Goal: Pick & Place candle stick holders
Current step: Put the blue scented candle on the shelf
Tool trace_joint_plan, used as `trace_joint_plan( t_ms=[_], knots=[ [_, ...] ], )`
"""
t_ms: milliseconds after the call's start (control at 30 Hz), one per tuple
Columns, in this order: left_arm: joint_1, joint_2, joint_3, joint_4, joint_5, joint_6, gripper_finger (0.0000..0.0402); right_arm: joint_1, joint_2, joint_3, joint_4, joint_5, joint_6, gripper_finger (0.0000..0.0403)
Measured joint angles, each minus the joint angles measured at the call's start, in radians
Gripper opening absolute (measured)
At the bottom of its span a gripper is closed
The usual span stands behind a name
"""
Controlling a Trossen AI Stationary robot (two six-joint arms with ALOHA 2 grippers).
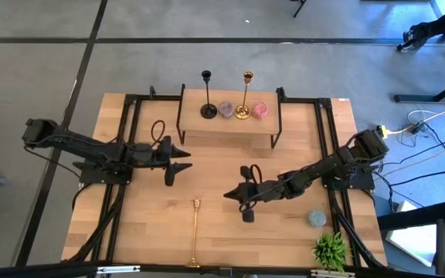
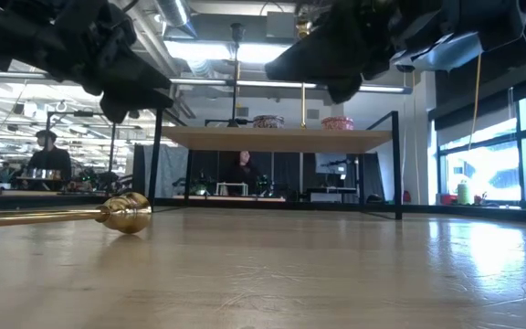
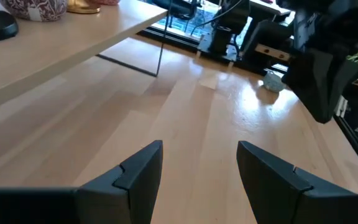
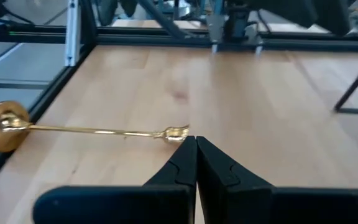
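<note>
One gold candle stick holder (image 1: 195, 233) lay flat on the wooden table (image 1: 300, 232), toward its front edge, with its long axis running front to back: the small cup end pointed toward the shelf (image 1: 226, 127) and the round base (image 4: 4, 126) sat at the table's front rim. The other two holders, a black candle stick holder (image 1: 207, 96) and an upright gold candle stick holder (image 1: 244, 96), stood on the shelf with two small patterned bowls. The right gripper (image 1: 234, 194) hung above the table's middle, its fingers pressed together and holding nothing; the fallen stem lay just to its left and toward the front, and in the right wrist view the cup end (image 4: 176, 132) showed just beyond the closed fingertips. The left gripper (image 1: 184, 166) hovered farther back, half open and empty, aimed across the table rather than at the stem. The right arm looked the nearer of the two. Its jaws would have to open before any grasp, and should probably close across the thin stem, at a right angle to its axis.
</note>
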Motion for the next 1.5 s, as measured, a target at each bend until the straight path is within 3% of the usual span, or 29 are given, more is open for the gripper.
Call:
trace_joint_plan(
  t_ms=[300,567,700,867,1067,1367,1500],
  knots=[
    [-0.016,0.012,0.000,-0.005,-0.053,0.000,0.0203,-0.048,0.000,0.000,-0.092,-0.136,0.088,0.0005],
    [-0.016,0.061,0.000,-0.011,-0.054,-0.003,0.0203,-0.131,0.000,0.001,-0.442,-0.382,0.362,0.0013],
    [-0.015,0.100,0.000,-0.011,-0.058,-0.003,0.0203,-0.132,0.000,0.063,-0.697,-0.483,0.438,0.0030],
    [-0.015,0.150,0.000,-0.011,-0.065,-0.004,0.0203,-0.085,0.000,0.204,-1.104,-0.475,0.506,0.0059],
    [-0.015,0.193,0.000,-0.007,-0.060,-0.042,0.0203,0.012,-0.001,0.377,-1.477,-0.377,0.613,0.0107],
    [-0.015,0.212,0.000,0.037,-0.036,-0.043,0.0203,0.200,-0.001,0.394,-1.695,-0.346,1.040,0.0187],
    [-0.015,0.212,0.000,0.044,-0.035,-0.021,0.0203,0.284,-0.001,0.392,-1.802,-0.350,1.252,0.0200]
  ],
)
